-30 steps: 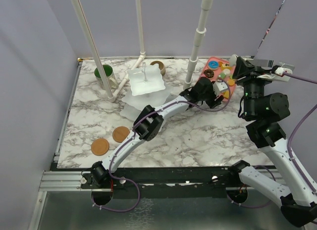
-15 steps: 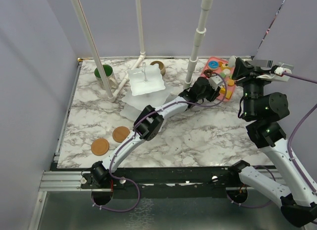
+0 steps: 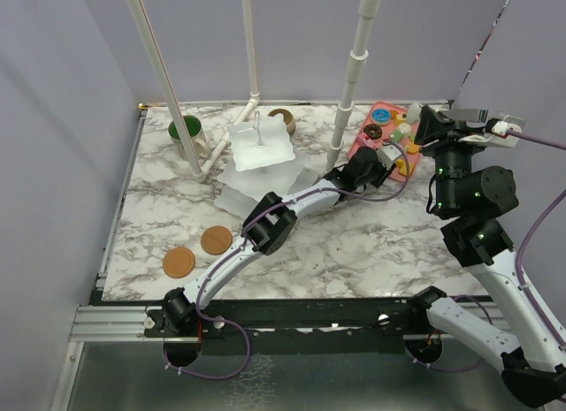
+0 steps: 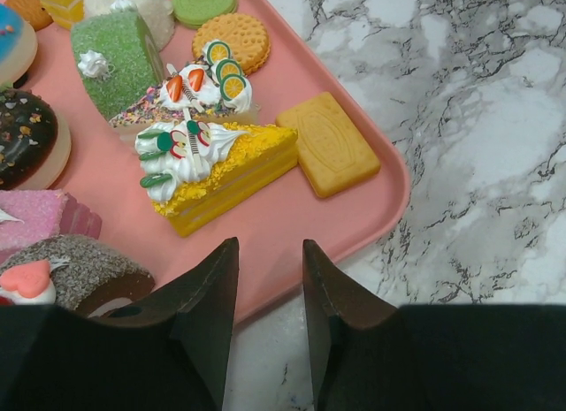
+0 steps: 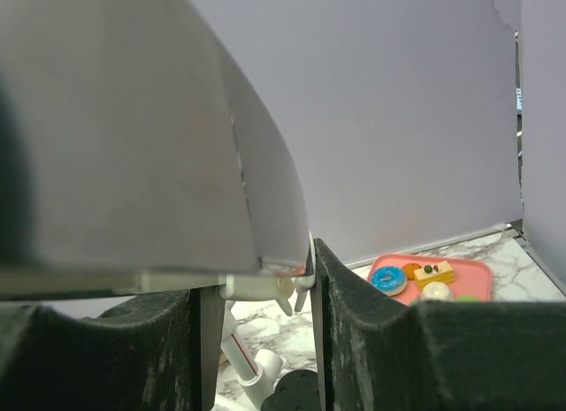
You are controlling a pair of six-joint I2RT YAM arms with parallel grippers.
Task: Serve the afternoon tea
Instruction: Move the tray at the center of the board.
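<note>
My left gripper (image 4: 269, 245) hovers over the near rim of the pink tray (image 4: 292, 216), its jaws a narrow gap apart with nothing between them. Just beyond its tips lie toy pastries: a yellow cake slice (image 4: 232, 168), a tan biscuit (image 4: 328, 144), a green cake (image 4: 110, 66) and a chocolate donut (image 4: 22, 133). From above, the left gripper (image 3: 389, 159) sits at the tray's near left side. The white three-tier stand (image 3: 259, 150) is at the back centre, flanked by a green-lined mug (image 3: 187, 130) and a tan mug (image 3: 283, 119). My right gripper (image 5: 256, 278) is raised, shut on a broad pale-grey tool (image 5: 221, 119).
White pipe posts (image 3: 352, 84) (image 3: 164, 75) rise from the marble table near the stand and tray. Two round brown coasters (image 3: 179, 262) (image 3: 216, 240) lie at the front left. Lilac walls close in the left, back and right sides.
The left gripper has shifted only a little by the tray's near rim, and its jaws have narrowed. The right arm has not moved.
</note>
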